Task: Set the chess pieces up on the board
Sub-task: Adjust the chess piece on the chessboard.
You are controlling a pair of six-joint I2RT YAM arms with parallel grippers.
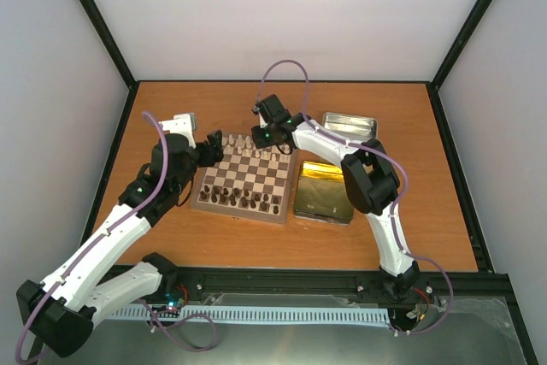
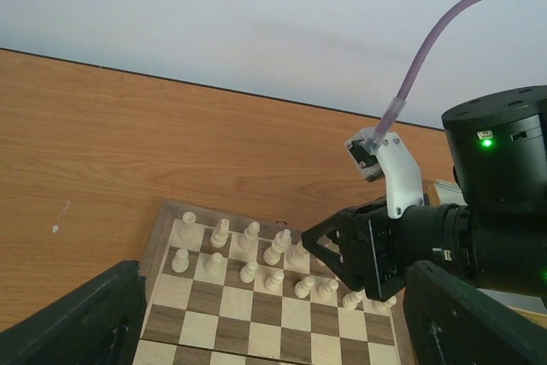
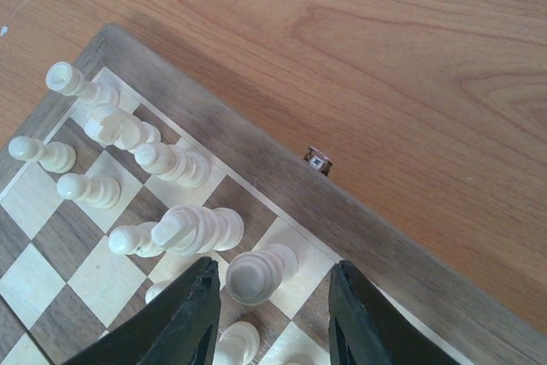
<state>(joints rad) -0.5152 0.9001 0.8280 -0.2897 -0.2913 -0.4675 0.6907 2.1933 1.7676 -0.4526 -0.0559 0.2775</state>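
Observation:
The board (image 1: pixel 248 179) lies at the table's middle. The cream-white chess pieces (image 2: pixel 248 254) stand in two rows along its far edge. My right gripper (image 3: pixel 272 318) is open low over the far row and also shows in the top view (image 1: pixel 267 136). A cream piece (image 3: pixel 256 273) stands upright on a light square between its fingers (image 3: pixel 184 322), nearer the left finger, with a gap to the right one. My left gripper (image 2: pixel 273 344) is open and empty, hovering by the board's far left corner (image 1: pixel 214 148) and facing the right gripper (image 2: pixel 363 254).
Dark brown pieces (image 1: pixel 248 201) fill the board's near rows. A gold tin (image 1: pixel 323 190) lies right of the board. A silver lid (image 1: pixel 349 124) lies behind the tin. A small metal clasp (image 3: pixel 319 160) sticks out of the board's far edge.

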